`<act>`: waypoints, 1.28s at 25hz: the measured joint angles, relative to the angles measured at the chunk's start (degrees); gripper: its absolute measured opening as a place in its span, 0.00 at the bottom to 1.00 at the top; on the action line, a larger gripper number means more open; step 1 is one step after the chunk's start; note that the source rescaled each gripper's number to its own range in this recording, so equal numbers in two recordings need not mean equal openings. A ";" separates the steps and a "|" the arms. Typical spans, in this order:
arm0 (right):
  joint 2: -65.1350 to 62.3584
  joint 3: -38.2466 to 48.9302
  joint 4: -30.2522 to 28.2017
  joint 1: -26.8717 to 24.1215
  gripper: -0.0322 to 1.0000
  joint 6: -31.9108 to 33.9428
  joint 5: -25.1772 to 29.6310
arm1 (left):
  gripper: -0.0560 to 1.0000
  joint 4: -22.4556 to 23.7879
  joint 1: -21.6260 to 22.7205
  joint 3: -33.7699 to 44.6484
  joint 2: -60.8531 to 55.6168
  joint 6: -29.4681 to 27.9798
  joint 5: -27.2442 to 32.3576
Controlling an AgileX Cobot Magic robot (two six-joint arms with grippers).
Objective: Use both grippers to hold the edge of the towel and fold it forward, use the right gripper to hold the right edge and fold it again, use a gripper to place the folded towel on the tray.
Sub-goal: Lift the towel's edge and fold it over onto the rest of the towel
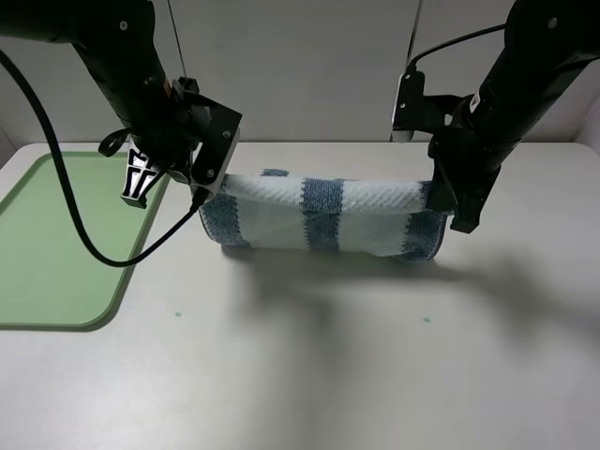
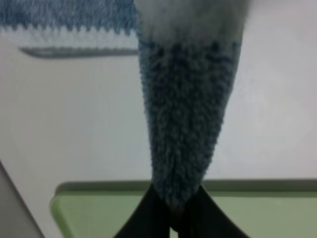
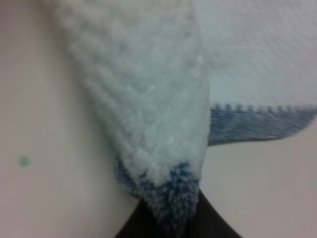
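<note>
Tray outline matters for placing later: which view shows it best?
Exterior high: the tray lies at left, much of its rim visible. Left wrist shows only a strip behind the held towel; right wrist shows none.

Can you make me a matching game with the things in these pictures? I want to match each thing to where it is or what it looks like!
Things:
1. towel
2. tray
3. left gripper
4. right gripper

Descriptions:
A. light green, lying flat at the left of the table
B. shut on a fluffy white bit of cloth with a blue tip
C. blue and white stripes, held up at both ends
D. shut on a dark blue bit of cloth

Right pairs: 1-C, 2-A, 3-D, 4-B.
</note>
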 joint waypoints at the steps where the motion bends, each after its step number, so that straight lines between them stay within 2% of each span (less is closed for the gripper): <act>1: 0.00 -0.38 0.00 -0.61 0.03 0.00 -0.44 | 0.05 0.00 0.46 0.00 0.00 0.00 -0.95; 6: 0.00 -0.89 -0.39 -1.42 0.03 0.00 -4.21 | 0.05 0.26 1.50 0.00 0.00 0.18 -5.07; 12: 0.00 -0.89 -0.59 -1.42 0.03 0.00 -8.59 | 0.05 2.36 2.24 -0.76 3.41 0.10 -6.75; 20: 0.00 -0.89 -0.63 -1.42 0.03 0.00 -13.37 | 0.05 7.32 2.41 -5.21 10.12 -5.27 -11.09; 25: 0.06 -0.89 -0.64 -2.46 0.03 0.00 -17.32 | 0.05 7.69 2.79 -7.98 12.18 -5.61 -11.89; 32: 3.98 -0.89 -0.17 -5.77 0.03 0.00 -18.81 | 0.05 7.64 3.58 -8.60 13.63 -5.77 -14.53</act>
